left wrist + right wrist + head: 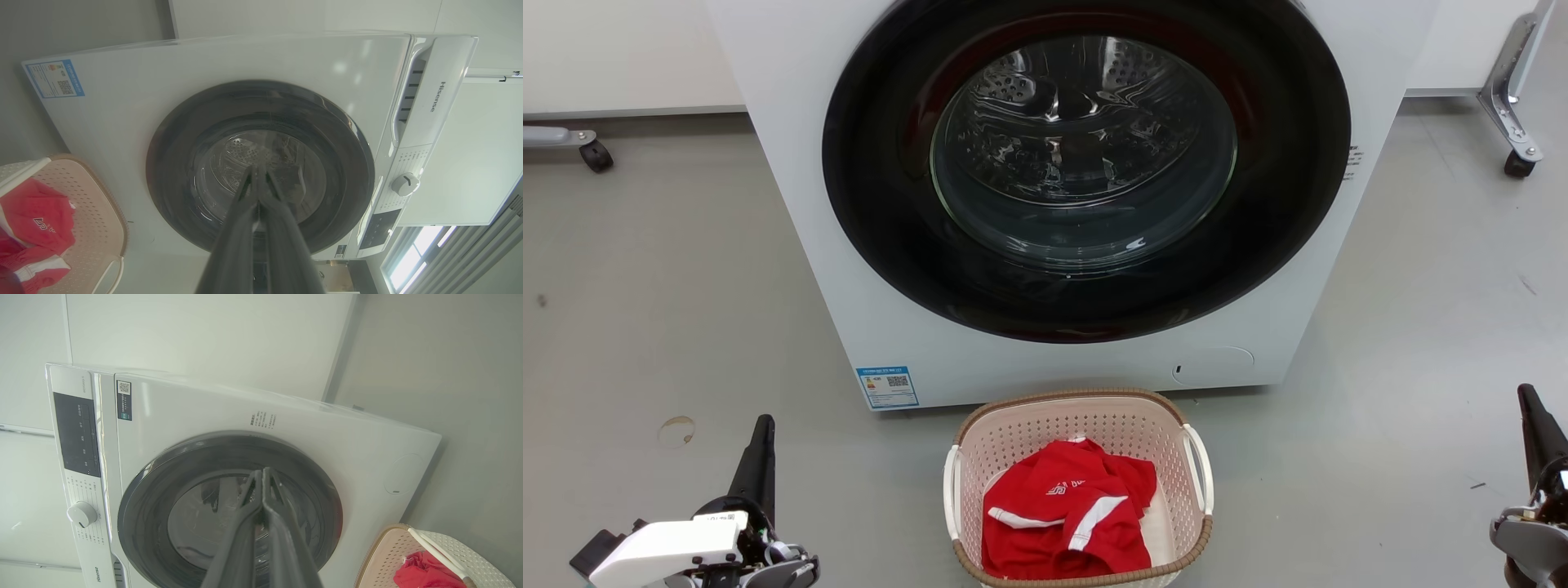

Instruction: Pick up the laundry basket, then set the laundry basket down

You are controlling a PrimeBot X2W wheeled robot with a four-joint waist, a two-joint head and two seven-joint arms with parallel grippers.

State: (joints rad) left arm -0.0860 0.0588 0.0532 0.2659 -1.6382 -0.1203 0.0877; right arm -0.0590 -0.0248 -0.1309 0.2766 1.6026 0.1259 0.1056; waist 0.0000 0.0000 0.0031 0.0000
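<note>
Basket (1031,436) — between left claw (763,426), right claw (1527,398)

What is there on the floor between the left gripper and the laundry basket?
The stretch is bare: in the head view, plain grey floor runs from the left gripper to the laundry basket.

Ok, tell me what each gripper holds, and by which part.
Nothing: left gripper and right gripper are both shut empty, either side of the laundry basket.
</note>
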